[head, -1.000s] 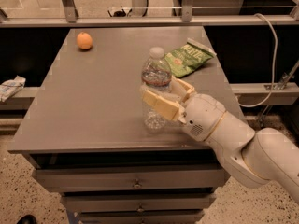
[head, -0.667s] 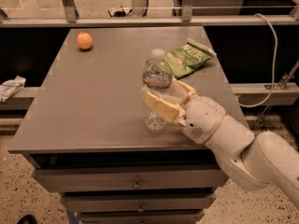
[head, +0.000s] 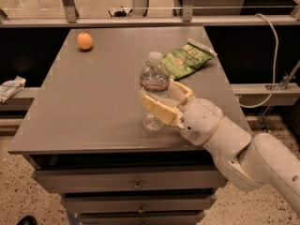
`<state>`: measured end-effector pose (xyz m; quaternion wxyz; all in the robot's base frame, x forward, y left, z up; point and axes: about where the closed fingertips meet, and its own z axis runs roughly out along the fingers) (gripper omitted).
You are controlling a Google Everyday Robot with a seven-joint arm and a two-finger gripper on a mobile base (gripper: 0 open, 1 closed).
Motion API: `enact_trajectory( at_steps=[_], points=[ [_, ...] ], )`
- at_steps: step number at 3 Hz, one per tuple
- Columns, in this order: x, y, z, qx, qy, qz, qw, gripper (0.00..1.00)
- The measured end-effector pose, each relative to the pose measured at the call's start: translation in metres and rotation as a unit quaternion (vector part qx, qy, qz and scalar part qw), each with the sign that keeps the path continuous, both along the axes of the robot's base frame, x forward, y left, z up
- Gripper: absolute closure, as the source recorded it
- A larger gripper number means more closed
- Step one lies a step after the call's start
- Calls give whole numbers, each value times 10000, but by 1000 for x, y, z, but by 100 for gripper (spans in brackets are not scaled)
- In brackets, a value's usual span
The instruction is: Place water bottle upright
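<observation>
The water bottle (head: 153,78) is clear and ribbed, with a white cap and a coloured band near the neck. It stands nearly upright, with its base on or just above the grey table (head: 93,102) near the front edge. My gripper (head: 159,95) comes in from the right. Its tan fingers (head: 158,108) are closed around the lower half of the bottle, one in front of it and one behind.
A green chip bag (head: 188,59) lies just behind the bottle to the right. An orange (head: 85,41) sits at the far left of the table. Drawers are below the tabletop. A cable and a rail run along the right side.
The bottle has dropped very slightly in my grip. The gripper and arm have stayed almost still.
</observation>
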<state>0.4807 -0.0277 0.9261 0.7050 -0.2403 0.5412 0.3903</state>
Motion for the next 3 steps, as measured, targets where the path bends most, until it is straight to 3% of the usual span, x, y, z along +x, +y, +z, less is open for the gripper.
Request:
enact_trajectory(
  at_steps=[1, 3],
  points=[
    [0, 3, -4, 24, -11, 46, 10000, 100],
    [0, 6, -8, 51, -92, 99, 9999, 59]
  ],
)
